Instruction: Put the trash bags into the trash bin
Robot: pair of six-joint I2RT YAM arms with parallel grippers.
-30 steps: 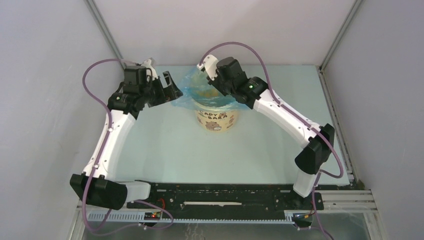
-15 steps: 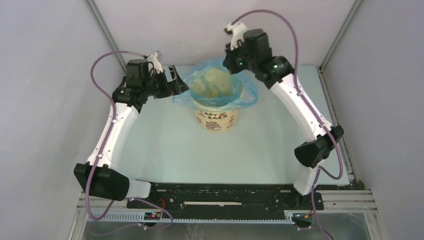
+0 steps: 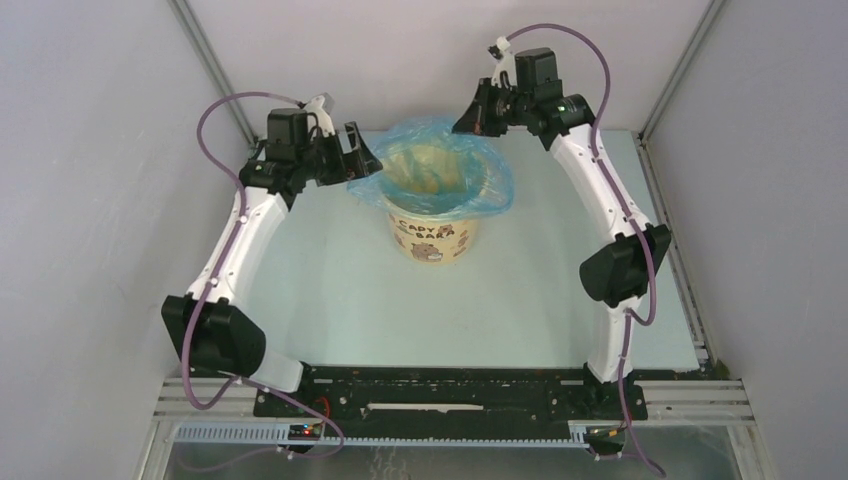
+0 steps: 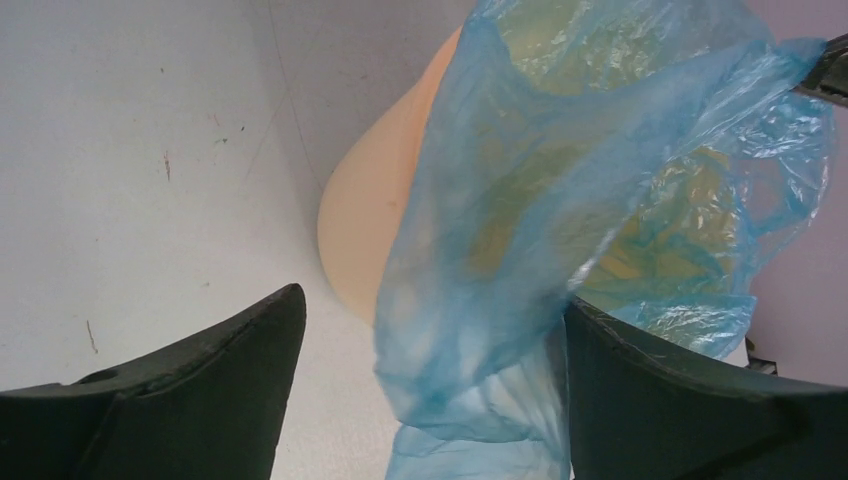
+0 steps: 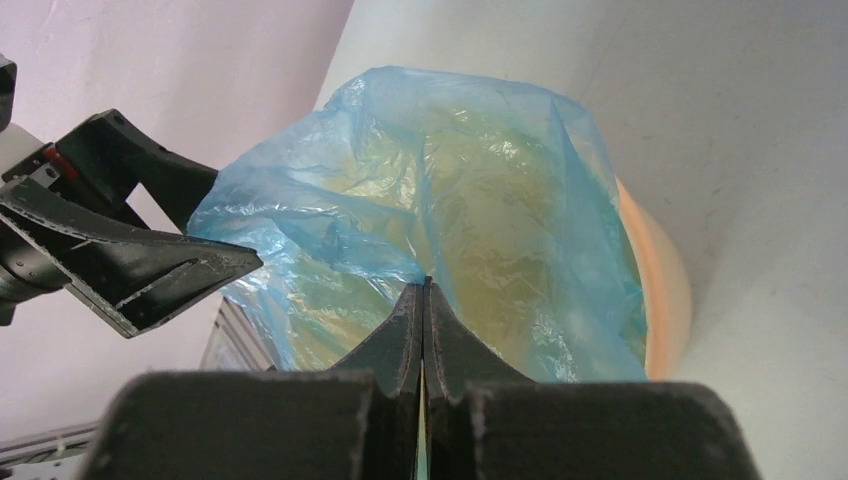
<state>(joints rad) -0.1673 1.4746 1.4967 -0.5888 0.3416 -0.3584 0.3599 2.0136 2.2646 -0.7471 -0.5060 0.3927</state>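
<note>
The trash bag (image 3: pixel 445 172), thin light-blue film, lines the trash bin (image 3: pixel 433 238) with its mouth spread over the rim. The bin is pale yellow with brown cartoon prints. My right gripper (image 3: pixel 470 118) is at the bag's far right edge, shut on a pinch of film (image 5: pixel 424 285). The bag (image 5: pixel 450 180) stretches away from its tips over the bin (image 5: pixel 662 290). My left gripper (image 3: pixel 358 155) stands open at the bag's left edge. In the left wrist view, loose film (image 4: pixel 500 300) hangs between its jaws against the right finger (image 4: pixel 640 390), with the bin (image 4: pixel 365 230) behind.
The pale table (image 3: pixel 320 290) is walled by grey panels on the left, back and right. Both arms reach from the near edge toward the back. The left gripper's fingers (image 5: pixel 150 262) show in the right wrist view.
My right gripper shut on the bag and rose up and back out of the bin, pulling the edge. The bag's mouth spread wider. The left arm shifted slightly back.
</note>
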